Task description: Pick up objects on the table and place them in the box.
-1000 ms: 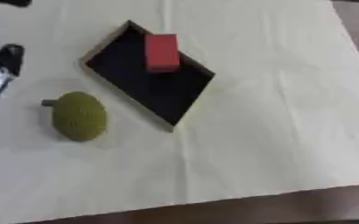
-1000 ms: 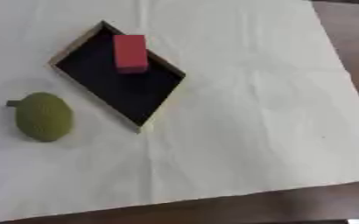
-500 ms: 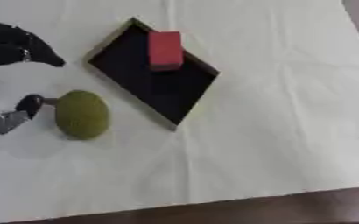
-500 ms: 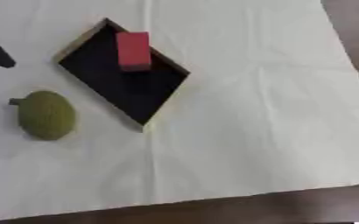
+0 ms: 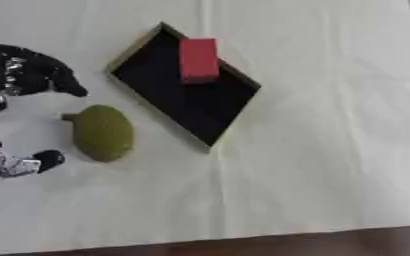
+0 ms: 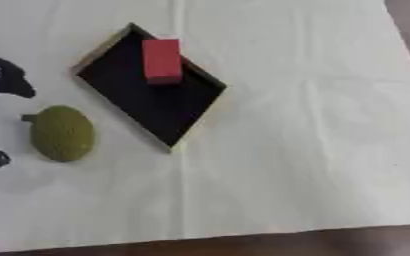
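A green bumpy oval fruit (image 5: 103, 132) with a short stem lies on the white cloth, left of the box. The shallow black box (image 5: 184, 91) with a tan rim sits turned like a diamond, and a red block (image 5: 198, 60) rests in its upper corner. My left hand (image 5: 20, 75) comes in from the left edge, open, its fingers spread just left of and above the fruit and its thumb (image 5: 29, 164) below-left of it. The fruit lies just right of their tips, untouched. My right hand shows in neither view.
The white cloth (image 5: 331, 150) covers the table, with wide bare room right of and below the box. The table's brown front edge (image 5: 243, 245) runs along the bottom.
My left hand has come further in from the left and is now just short of the fruit. The fruit, box and block have stayed put; the camera has shifted a little.
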